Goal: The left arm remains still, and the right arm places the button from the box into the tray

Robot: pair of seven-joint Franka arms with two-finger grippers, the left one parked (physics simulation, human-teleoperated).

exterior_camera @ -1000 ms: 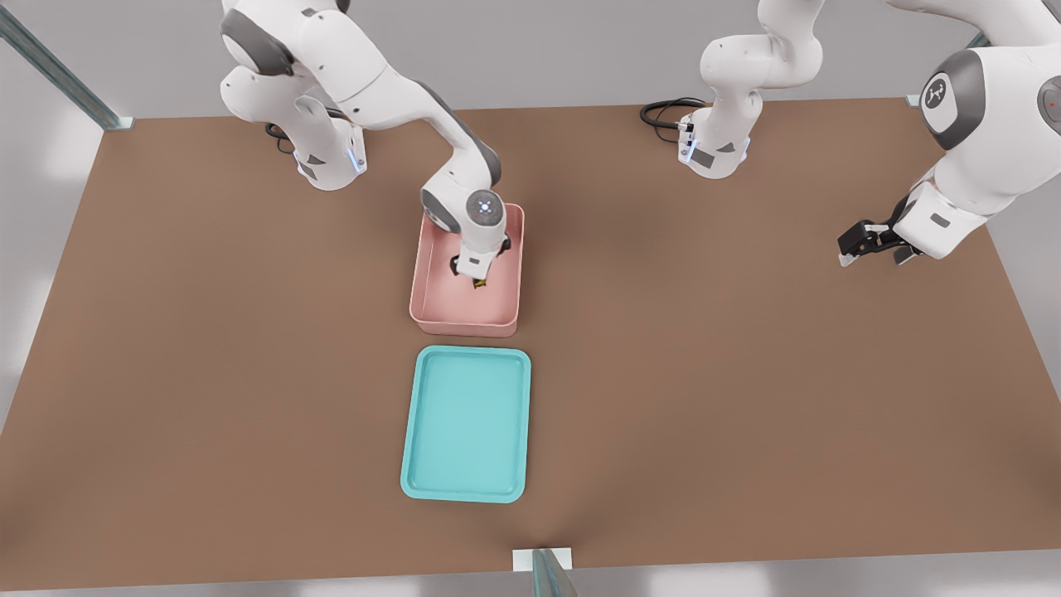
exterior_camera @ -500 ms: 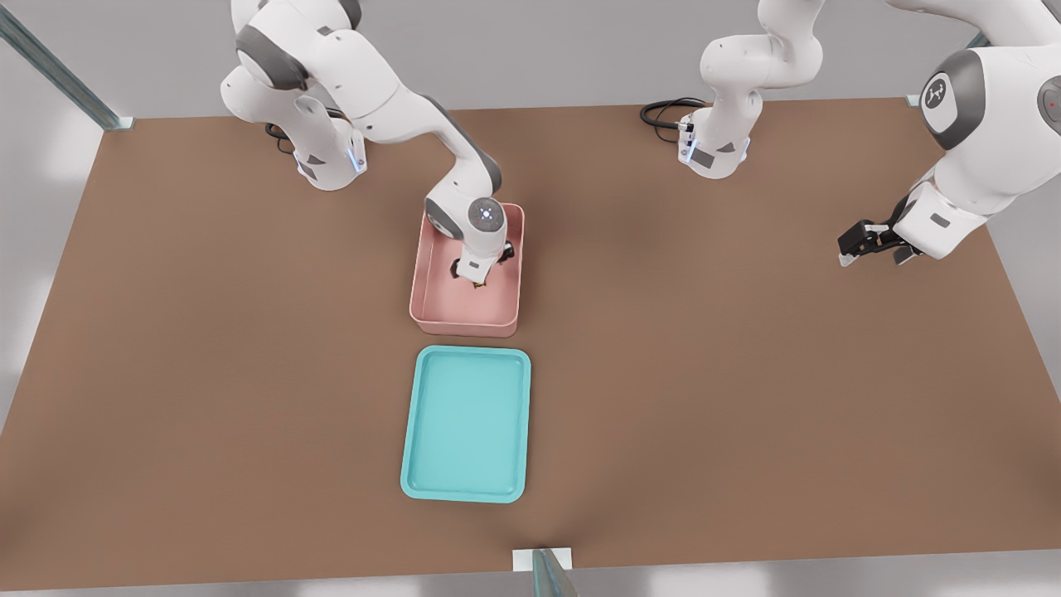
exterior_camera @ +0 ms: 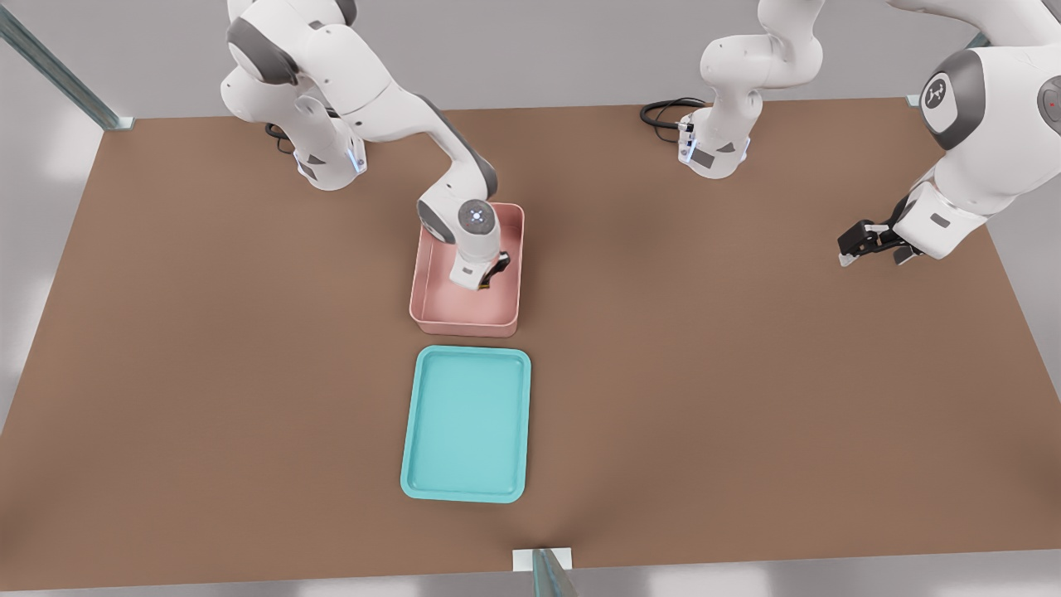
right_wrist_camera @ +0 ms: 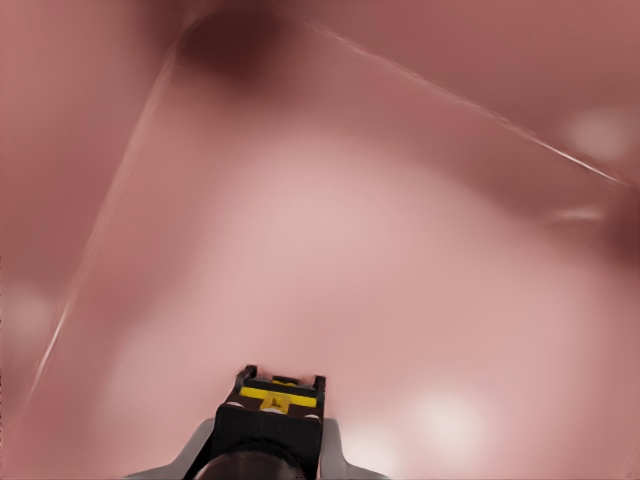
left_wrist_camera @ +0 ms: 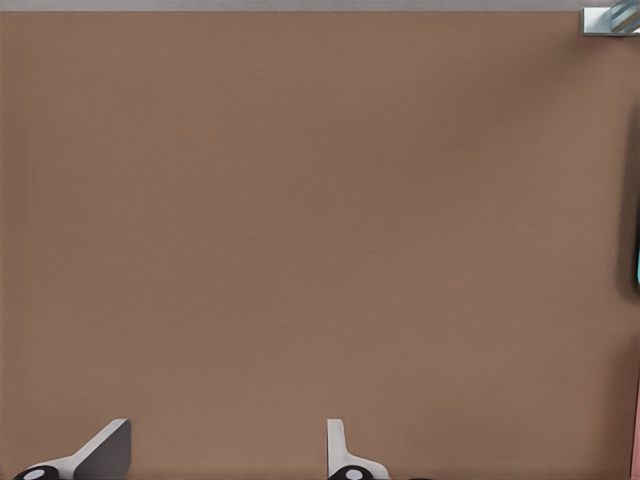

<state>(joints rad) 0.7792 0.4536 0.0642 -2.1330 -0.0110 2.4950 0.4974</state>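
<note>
The pale pink box [exterior_camera: 464, 320] stands mid-table, and the teal tray [exterior_camera: 466, 431] lies just in front of it, nearer the camera. My right arm reaches down into the box with its wrist tilted, and its gripper [exterior_camera: 489, 280] hangs low inside, toward the wall on the front view's right. In the right wrist view the gripper [right_wrist_camera: 268, 440] is shut on the button [right_wrist_camera: 280, 398], a black base with yellow showing on top, held over the box's pink floor [right_wrist_camera: 380, 260]. Nothing lies in the tray.
The parked arm's black gripper [exterior_camera: 870, 242] hangs over the table at the front view's right. Two arm bases [exterior_camera: 327, 162] [exterior_camera: 713, 149] and a black cable [exterior_camera: 663, 112] sit along the back edge. A metal post [exterior_camera: 543, 568] stands at the front edge.
The working arm's wrist has tilted and shifted slightly toward the front view's left. The gripper has stayed inside the box over the same spot.
</note>
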